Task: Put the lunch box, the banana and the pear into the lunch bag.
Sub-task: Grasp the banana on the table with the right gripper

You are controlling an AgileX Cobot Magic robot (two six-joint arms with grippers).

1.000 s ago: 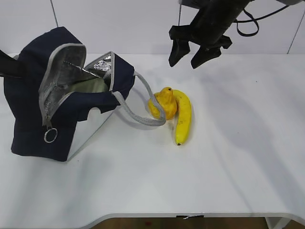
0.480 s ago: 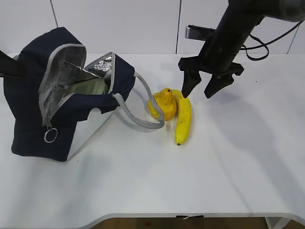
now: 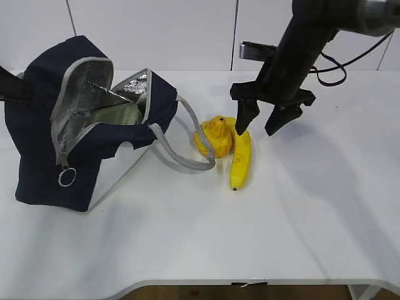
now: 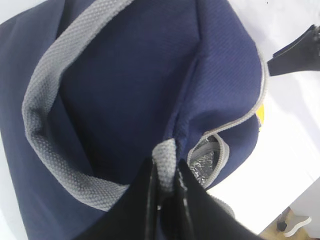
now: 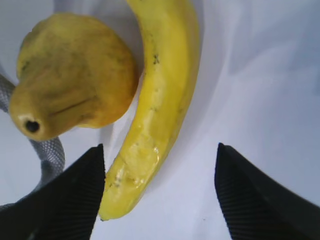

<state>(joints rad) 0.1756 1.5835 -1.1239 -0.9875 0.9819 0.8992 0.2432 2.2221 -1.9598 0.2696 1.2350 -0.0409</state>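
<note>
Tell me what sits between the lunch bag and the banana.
The pear lies between the lunch bag and the banana, with the bag's grey handle looping against it, as the exterior view shows.

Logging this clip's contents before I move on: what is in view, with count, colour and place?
lunch bag: one, navy with grey trim and foil lining, left on the table, open
lunch box: one, pale green lid, inside the bag
pear: one, yellow-orange, mid-table beside the bag's loose handle
banana: one, yellow, against the pear's right side
table: one, white
left gripper: one, black, jaws shut on the bag's grey handle
right gripper: one, black, jaws open above the banana's far end
</note>
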